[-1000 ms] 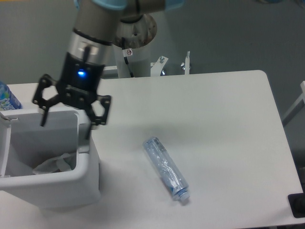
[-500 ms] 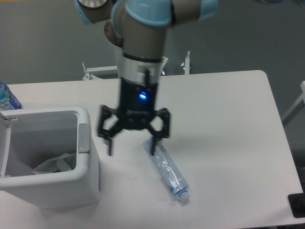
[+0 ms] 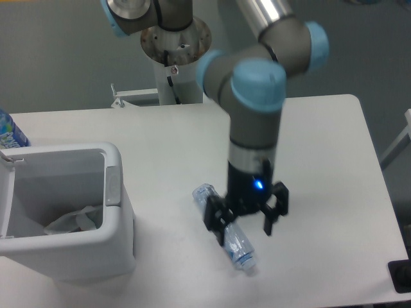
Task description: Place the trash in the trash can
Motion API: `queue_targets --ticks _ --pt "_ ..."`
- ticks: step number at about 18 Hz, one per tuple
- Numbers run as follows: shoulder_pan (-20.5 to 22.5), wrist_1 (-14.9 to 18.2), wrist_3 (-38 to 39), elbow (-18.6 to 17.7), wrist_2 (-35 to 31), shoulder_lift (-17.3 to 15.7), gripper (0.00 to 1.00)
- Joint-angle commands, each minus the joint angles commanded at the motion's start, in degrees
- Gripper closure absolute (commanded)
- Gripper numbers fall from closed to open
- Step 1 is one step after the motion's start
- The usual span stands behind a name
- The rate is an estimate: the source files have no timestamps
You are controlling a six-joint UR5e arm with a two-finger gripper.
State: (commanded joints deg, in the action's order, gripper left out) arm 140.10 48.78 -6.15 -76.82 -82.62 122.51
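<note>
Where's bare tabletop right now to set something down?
Free: the far strip of the white table behind the large white rectangular bin, and the right side past the open gripper. Crowded: front centre, where it hovers well above the crushed clear bluish plastic bottle.

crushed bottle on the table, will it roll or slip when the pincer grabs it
The crushed bottle looks empty and clear, so it is probably light and may skid on the smooth table. Its dented, flattened body probably rolls little but may buckle when squeezed. The open pincer is still high above it.
</note>
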Motion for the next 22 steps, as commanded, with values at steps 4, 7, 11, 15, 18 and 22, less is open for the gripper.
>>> queue_targets --ticks 4,7,11,15,18,22 --pt "0.09 0.09 -0.18 1.31 0.09 4.40 0.00" --pt "0.09 0.00 -0.18 2.11 0.17 6.86 0.00" --pt "0.09 0.00 -0.18 0.89 -0.09 8.19 0.00" --pt "-0.26 0.09 0.00 0.44 -3.06 9.68 0.00" --pt "-0.53 0.00 0.09 0.53 -4.57 10.38 0.00" --pt "-0.53 -0.17 0.09 0.62 -4.57 10.73 0.00"
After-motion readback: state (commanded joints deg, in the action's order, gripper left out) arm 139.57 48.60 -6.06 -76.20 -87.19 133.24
